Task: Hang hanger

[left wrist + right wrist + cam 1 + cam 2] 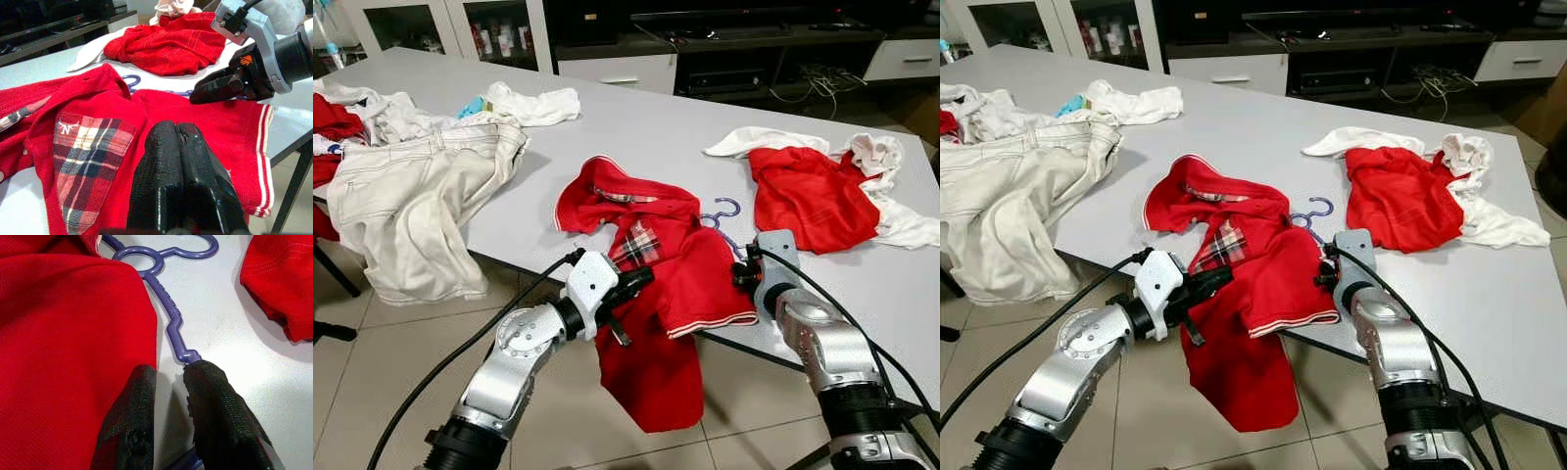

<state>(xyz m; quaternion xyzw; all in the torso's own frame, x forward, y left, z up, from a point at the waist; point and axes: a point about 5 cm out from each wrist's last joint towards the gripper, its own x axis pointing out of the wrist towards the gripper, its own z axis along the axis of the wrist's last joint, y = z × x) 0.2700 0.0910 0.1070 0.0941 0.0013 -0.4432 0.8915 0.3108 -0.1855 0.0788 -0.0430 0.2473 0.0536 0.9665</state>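
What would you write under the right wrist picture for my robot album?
The right gripper, fingers apart, straddles a purple hanger lying on the table beside a red shirt.

Purple plastic hanger (168, 318) lies flat on the grey counter (685, 137), mostly covered by a red polo shirt with plaid chest pocket (680, 264); hook and one ridged arm stick out beside the shirt.

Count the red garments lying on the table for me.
3, perhaps more: a red shirt with a plaid patch draped over the near edge, a red garment far right, and red cloth in the far-left pile, which may hide others.
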